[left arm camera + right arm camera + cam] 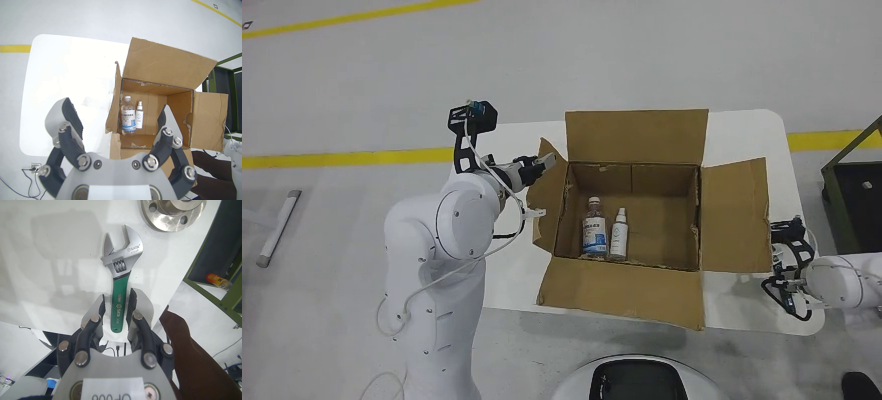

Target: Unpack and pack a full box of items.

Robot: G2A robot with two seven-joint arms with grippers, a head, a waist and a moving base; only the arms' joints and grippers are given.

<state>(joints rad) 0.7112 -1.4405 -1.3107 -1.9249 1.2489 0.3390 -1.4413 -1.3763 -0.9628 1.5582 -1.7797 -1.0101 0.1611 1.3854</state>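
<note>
Right gripper: your right gripper (pixel 117 293) sits low over the table, its jaws partly open. One stands on each side of the wrench's green handle with a thin gap on both sides, so it grasps nothing.
Wrench: the wrench (pixel 121 264) lies flat on the white table (pixel 747 135). Its handle end is between the fingers (pixel 132 300) and its open metal head points away from the gripper.
Steel flange: past the wrench head you see a round steel flange (pixel 170 213) resting on the table, near the wrench but apart from it.
Right arm: in the top view the right arm (pixel 842 282) is at the right edge of the frame, in the lower half, just beside the box's right flap.
Left gripper: your left gripper (pixel 542 162) is left of centre in the top view, close by the box's left flap. Its jaws are spread wide and hold nothing.
Box: the box (pixel 637 135) stands in the middle of the frame on the table, with all four flaps folded outward.
Clear bottle: the clear bottle (pixel 594 228) lies in the lower left of the box floor, its white cap toward the upper edge of the frame.
Spray bottle: the spray bottle (pixel 619 233) lies just beside the clear bottle on its right, turned the same way.
Green rack: a green rack (pixel 852 190) stands off the table at the right edge of the frame.
</note>
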